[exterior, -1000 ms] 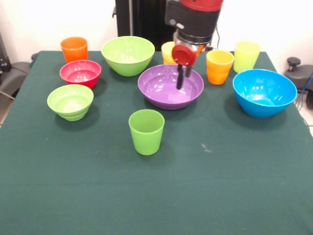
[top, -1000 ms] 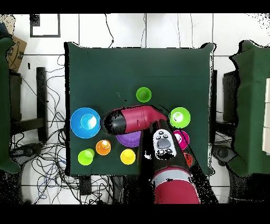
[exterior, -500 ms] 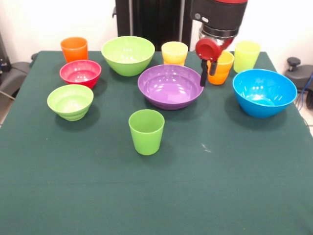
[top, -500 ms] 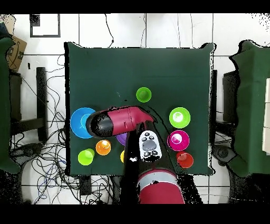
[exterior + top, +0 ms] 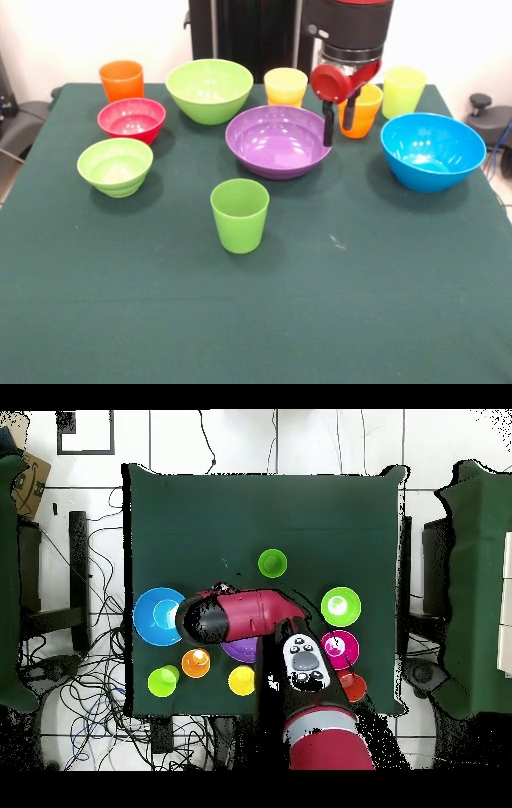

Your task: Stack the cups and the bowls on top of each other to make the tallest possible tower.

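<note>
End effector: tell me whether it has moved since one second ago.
Yes. In the front view the end effector has shifted rightward, from over the middle of the purple bowl to its right rim.

Dark green tablecloth (image 5: 384, 304); tangled cables (image 5: 70, 684) on white tiled floor (image 5: 300, 444).

Bright, even light from above; soft short shadows lie beneath each vessel on the worktop (image 5: 400, 304), and white glare spots gloss the purple bowl (image 5: 276, 144).
</note>
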Robot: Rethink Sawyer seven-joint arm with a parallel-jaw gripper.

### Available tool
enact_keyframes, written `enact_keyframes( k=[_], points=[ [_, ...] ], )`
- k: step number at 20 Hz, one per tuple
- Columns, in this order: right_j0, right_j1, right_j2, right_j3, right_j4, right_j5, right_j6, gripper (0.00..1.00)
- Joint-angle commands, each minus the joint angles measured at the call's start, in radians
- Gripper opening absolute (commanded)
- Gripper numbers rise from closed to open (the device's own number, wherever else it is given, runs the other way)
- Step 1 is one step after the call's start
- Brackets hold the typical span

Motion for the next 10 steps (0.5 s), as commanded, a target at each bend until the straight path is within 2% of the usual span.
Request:
enact_keyframes(
  k=[1,10],
  points=[
    [-0.031,0.044,0.106,0.029,0.062,-0.092,0.214,1.00],
    [0.017,0.078,0.057,-0.061,0.164,-0.085,0.291,1.00]
  ],
)
